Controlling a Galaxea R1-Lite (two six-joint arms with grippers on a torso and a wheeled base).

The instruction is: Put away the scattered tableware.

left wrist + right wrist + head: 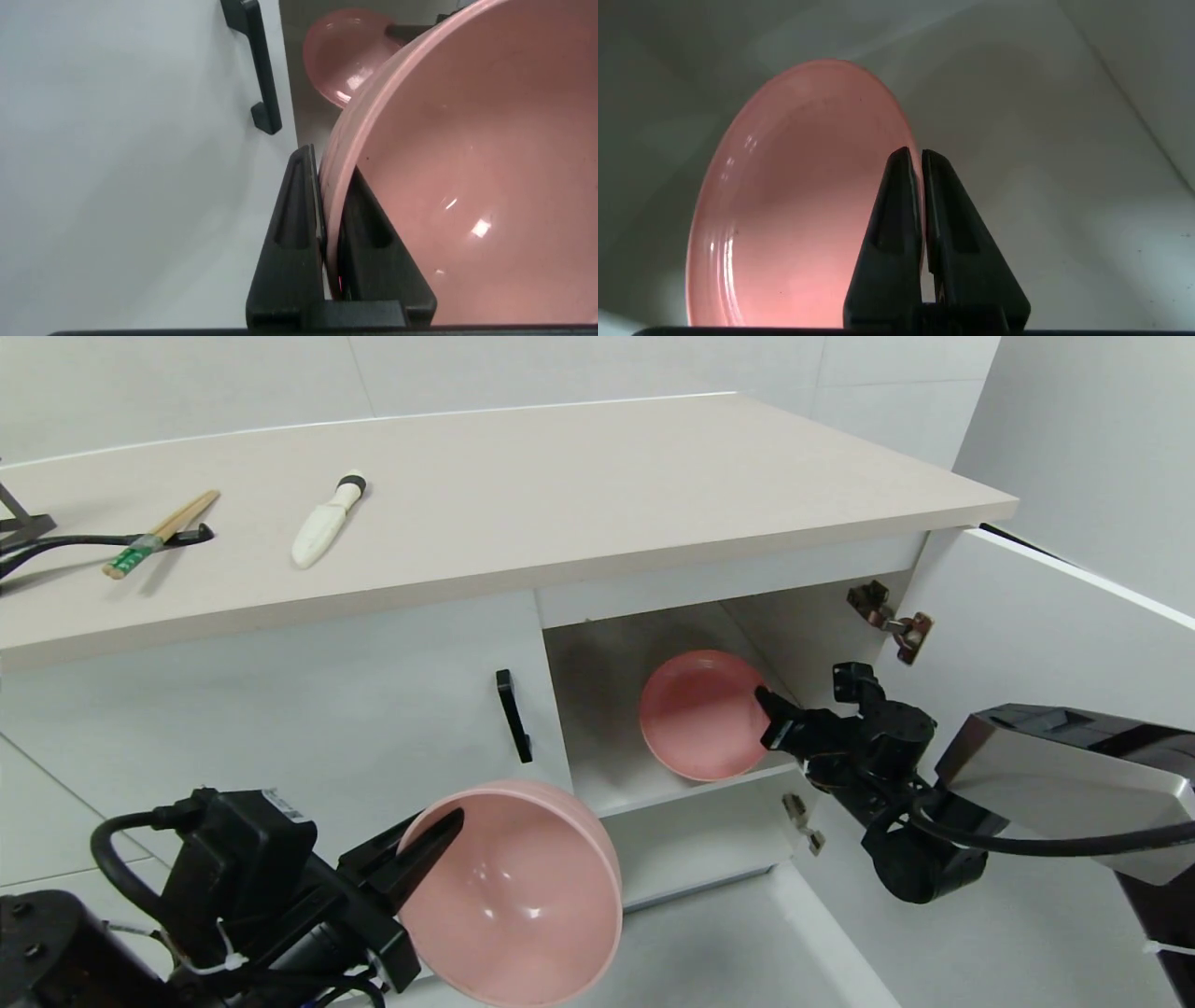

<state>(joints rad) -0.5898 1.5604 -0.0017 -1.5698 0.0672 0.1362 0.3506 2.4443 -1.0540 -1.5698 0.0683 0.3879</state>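
The right gripper (pixel 767 709) reaches into the open cupboard, its jaws pinched narrow on the right rim of the pink plate (pixel 700 714); the plate stands tilted, its face turned up and outward, its lower edge at or just above the shelf (pixel 597 747) near the front lip; whether it touches, I cannot tell. The left gripper (pixel 439 840) waits lower down in front of the closed door, near its black handle (pixel 513 714), its jaws clamped on the rim of the pink bowl (pixel 523 896), one finger inside and one outside. Up on the counter (pixel 560 485) lie a pair of chopsticks (pixel 159 534) and a white-handled utensil (pixel 327 523), well apart from both arms.

The step in hand looks to be setting the plate down. It is likely best to tip it toward flat first and carry it a little deeper, so it does not overhang the lip; open the jaws only once its base bears on the shelf, else it may slide or drop; then draw the gripper straight back out, clear of the open door (pixel 1027 644). The bowl can follow beside the plate.
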